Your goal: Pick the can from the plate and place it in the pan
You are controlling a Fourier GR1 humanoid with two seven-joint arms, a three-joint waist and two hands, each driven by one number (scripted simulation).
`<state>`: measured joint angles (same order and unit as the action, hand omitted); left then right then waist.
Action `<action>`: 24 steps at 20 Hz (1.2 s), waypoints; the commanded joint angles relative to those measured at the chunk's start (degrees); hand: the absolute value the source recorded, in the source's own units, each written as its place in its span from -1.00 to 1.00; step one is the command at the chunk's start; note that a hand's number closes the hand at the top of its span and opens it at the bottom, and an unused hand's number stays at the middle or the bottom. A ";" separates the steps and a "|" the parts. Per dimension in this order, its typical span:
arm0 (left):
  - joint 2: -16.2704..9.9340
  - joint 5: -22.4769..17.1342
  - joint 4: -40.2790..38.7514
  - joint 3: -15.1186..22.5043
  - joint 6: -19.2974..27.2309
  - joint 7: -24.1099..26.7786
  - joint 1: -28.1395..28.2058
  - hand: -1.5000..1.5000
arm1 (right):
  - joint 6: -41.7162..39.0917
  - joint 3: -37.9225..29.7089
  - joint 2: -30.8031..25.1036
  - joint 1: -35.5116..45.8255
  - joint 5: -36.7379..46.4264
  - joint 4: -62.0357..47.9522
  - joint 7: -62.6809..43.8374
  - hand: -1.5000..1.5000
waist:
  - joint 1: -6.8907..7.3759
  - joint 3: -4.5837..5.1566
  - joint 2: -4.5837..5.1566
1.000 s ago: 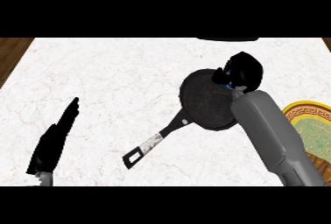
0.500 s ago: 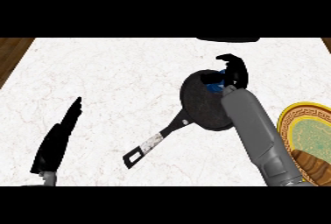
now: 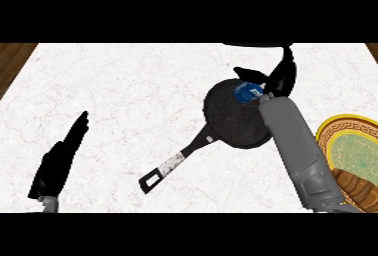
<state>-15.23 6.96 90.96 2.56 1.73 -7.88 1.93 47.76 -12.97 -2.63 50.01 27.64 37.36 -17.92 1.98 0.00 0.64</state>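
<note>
A blue can (image 3: 249, 92) rests in the black pan (image 3: 230, 117) near its far right rim. My right hand (image 3: 280, 76) is just beyond the can with fingers straight and thumb spread out; it is open and does not hold the can. The green plate with a gold rim (image 3: 347, 147) lies at the right edge, partly behind my right forearm, with a brown loaf of bread on the part that shows. The pan's handle (image 3: 176, 161) points toward the lower left. My left hand (image 3: 59, 160) rests open at the lower left, fingers straight.
A dark object (image 3: 255, 45) sits at the counter's far edge above the pan. A brown loaf of bread overlaps the plate's lower edge. White marble counter (image 3: 133, 85) spreads between my hands.
My right hand was curled round the can over the pan, then opened and lifted away toward the far side. The can now lies in the pan. The left hand stayed still.
</note>
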 commanded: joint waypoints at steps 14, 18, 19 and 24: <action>-0.79 -1.90 3.09 -3.69 -1.30 0.89 6.28 0.00 | -1.29 -2.65 -5.30 -34.45 -8.13 37.26 6.63 -1.00 | -3.52 0.07 -1.33; 0.83 1.62 3.64 -1.30 0.43 0.59 6.57 0.00 | -5.53 -1.22 -7.40 -45.53 -7.43 52.44 0.55 -1.00 | -3.17 0.07 -1.12; -0.84 -0.73 3.92 -3.58 -1.11 0.97 7.12 0.00 | -4.88 -0.29 -5.53 -51.37 -7.42 55.49 3.82 -1.00 | -3.61 0.08 -1.27; 1.24 0.83 5.92 -1.25 -0.82 -2.65 6.04 0.00 | -12.64 -5.07 -8.25 -64.34 -16.71 67.92 5.20 -1.00 | -2.93 -0.01 -0.93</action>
<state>-14.05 8.00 94.37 0.87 1.89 -8.67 6.70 39.85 -15.57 -9.42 -4.78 16.22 96.23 -13.35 -1.36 0.04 -0.40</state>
